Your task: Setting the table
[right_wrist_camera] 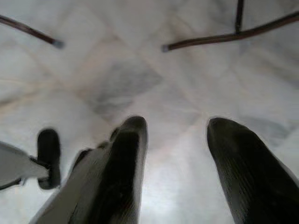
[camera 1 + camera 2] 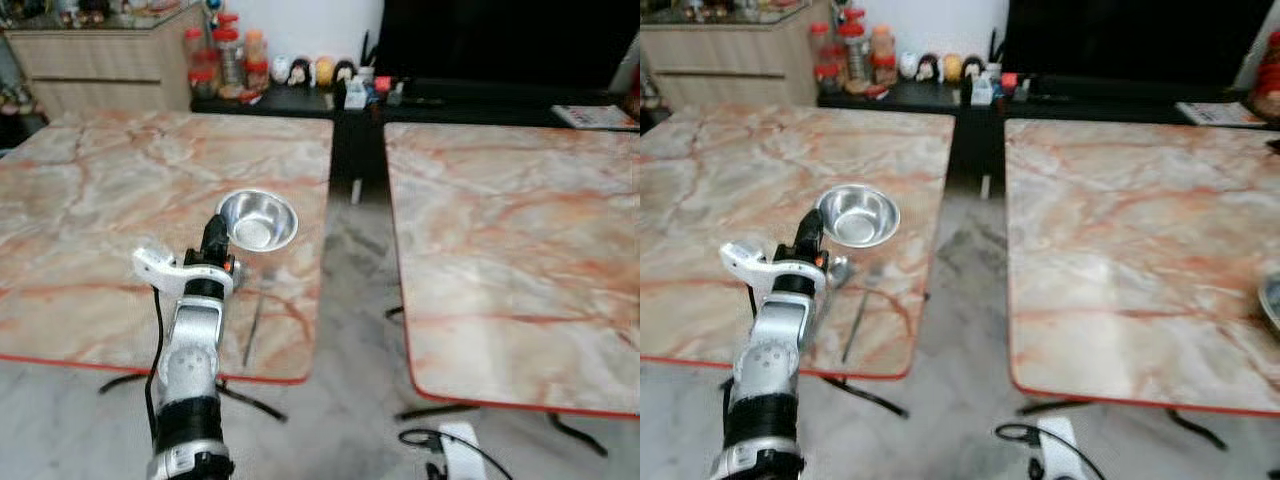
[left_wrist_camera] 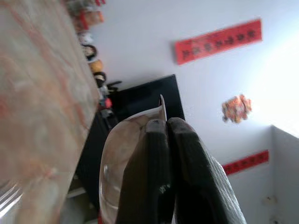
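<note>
Left table: bowl held above it near its right edge; spoon before the bowl, nearer the front edge. Left gripper at the bowl's near rim. Right table across a floor gap. Sideboard with jars behind both tables.

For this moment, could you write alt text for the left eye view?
The left gripper pinches the rim of a steel bowl above the left marble table, a spoon on the table. A second marble table stands right, across a gap.
</note>
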Controlling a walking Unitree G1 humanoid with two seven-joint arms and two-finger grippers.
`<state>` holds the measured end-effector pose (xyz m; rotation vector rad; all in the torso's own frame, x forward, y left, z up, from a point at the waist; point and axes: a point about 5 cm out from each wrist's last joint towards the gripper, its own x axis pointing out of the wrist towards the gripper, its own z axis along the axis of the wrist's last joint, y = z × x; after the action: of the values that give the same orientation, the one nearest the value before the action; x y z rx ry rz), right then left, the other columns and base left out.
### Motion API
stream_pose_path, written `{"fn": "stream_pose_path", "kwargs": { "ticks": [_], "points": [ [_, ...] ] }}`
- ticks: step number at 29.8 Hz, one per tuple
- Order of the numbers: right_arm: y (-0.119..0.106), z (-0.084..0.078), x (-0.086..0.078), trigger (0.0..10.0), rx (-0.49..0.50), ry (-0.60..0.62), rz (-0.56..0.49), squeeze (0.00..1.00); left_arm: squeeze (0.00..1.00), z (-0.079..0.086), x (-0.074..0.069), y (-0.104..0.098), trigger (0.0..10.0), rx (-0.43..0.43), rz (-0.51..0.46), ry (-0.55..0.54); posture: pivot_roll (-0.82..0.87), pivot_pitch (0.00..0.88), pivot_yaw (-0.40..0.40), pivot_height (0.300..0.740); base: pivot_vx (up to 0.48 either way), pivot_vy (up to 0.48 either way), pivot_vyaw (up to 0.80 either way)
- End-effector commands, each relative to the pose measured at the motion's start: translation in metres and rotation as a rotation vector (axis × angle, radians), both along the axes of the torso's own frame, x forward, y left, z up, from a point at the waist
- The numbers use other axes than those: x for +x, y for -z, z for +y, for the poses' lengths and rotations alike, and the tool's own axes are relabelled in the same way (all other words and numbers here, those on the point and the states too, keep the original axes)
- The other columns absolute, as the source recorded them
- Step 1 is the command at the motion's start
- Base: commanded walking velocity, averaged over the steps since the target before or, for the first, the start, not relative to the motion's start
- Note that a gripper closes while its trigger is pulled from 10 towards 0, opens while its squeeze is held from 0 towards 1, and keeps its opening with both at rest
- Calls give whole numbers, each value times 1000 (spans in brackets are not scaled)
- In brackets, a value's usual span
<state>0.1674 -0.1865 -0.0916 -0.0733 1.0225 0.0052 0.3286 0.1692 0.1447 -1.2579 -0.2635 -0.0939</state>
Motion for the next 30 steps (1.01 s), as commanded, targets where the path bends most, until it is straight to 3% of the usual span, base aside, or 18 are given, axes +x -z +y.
{"fn": "stream_pose_path", "kwargs": {
  "ticks": [1, 16, 30],
  "points": [
    [1, 6, 0, 10000, 11, -13, 3, 0, 0, -2, 2, -9, 10000, -17, -36, 0, 38, 0, -17, 740, 0, -390, 0],
    [1, 6, 0, 10000, 7, -11, -2, 0, 0, -7, 4, -16, 10000, -20, -61, 28, 28, 0, -6, 740, 0, -396, 0],
    [1, 10, 0, 10000, 21, 12, -21, 0, 0, -29, 3, -6, 10000, -32, -31, 113, -14, 0, 28, 740, 0, -399, 0]
  ]
}}
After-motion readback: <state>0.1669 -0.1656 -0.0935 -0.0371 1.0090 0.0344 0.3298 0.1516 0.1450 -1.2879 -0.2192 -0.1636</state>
